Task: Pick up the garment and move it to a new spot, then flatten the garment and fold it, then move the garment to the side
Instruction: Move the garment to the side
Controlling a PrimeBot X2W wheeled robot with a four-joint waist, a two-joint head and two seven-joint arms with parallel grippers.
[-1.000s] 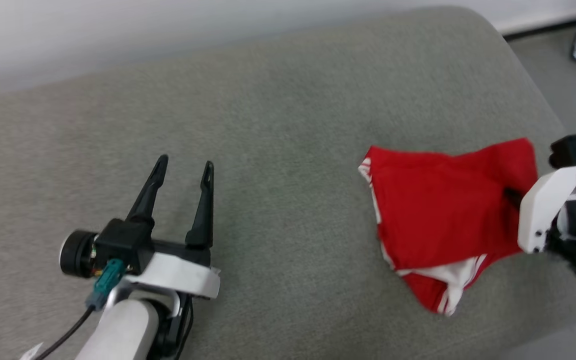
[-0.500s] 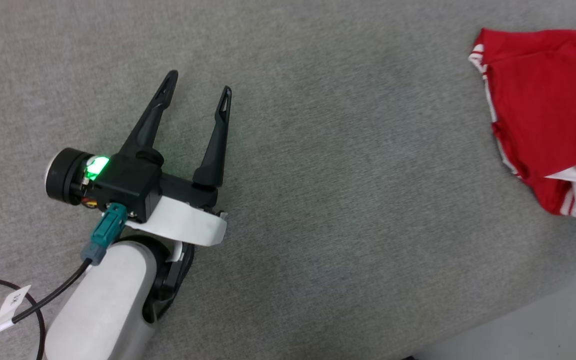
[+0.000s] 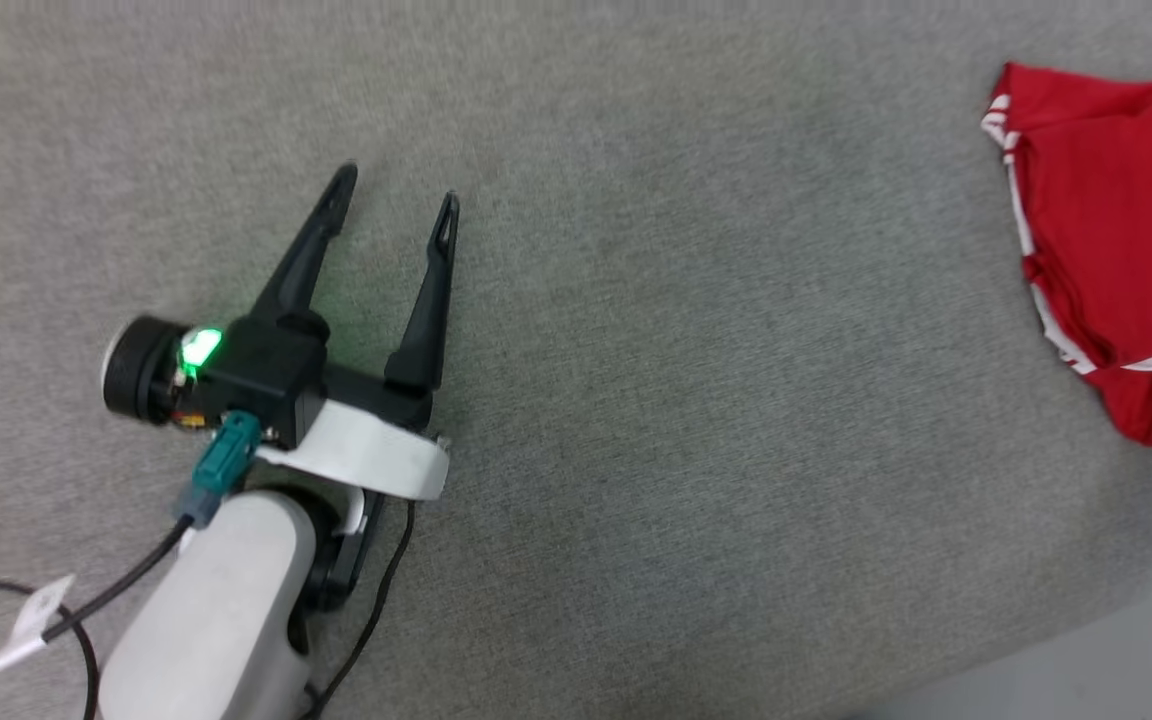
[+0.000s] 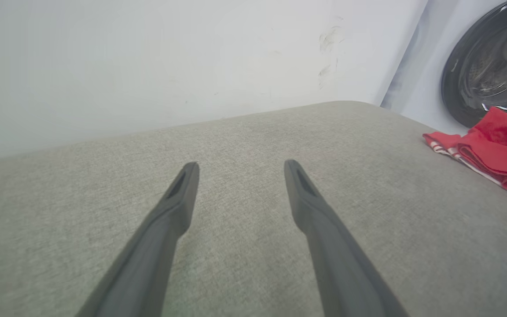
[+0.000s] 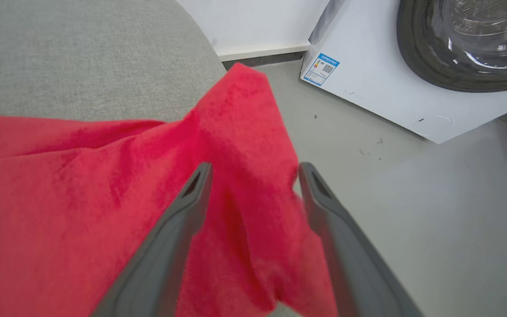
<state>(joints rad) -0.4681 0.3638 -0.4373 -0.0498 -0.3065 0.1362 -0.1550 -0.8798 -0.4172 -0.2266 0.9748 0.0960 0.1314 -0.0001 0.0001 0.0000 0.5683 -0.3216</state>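
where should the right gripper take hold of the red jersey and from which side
Take the garment by the raised flap at its edge nearest the end of the cushion, coming in from that end. In the right wrist view the flap stands as a ridge between the open jaws of the right gripper, so closing there should pinch a loose fold, not flat layers.

The garment (image 3: pixel 1116 260) lay at the right end of the cushion (image 3: pixel 686 350), well apart from the left gripper (image 3: pixel 397 188); the washing machine (image 5: pixel 368 88) stood beyond.
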